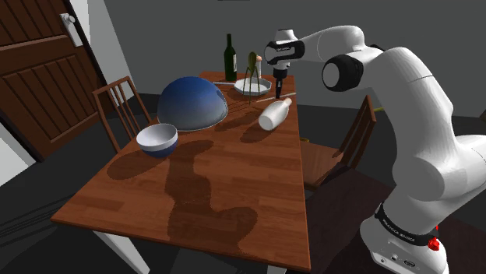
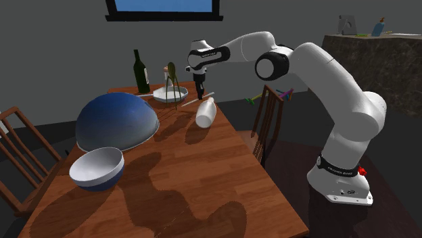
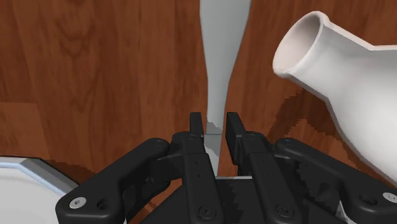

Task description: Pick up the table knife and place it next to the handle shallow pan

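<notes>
The near end of the table (image 1: 234, 187) holds nothing for this job; a bowl (image 1: 157, 138) sits by the long edge on the shoulder view's left. Toward the far end, the gripper (image 3: 215, 127) has its fingers on either side of the knife (image 3: 219, 57), a grey strip over the wood. The knife lies between a white bottle (image 3: 343, 83) on its side and the pan (image 1: 245, 90).

The grasp is not made yet. By my judgement, closing the fingers, lifting, carrying, setting down beside the pan and letting go are all left. The pan is near, so the carry should be short.

The knife has not left the table. The hand covers one end of it, and from outside it is a thin sliver. The thin thing standing in the pan is hard to identify. A dark bottle (image 1: 230, 56) stands at the far edge.
</notes>
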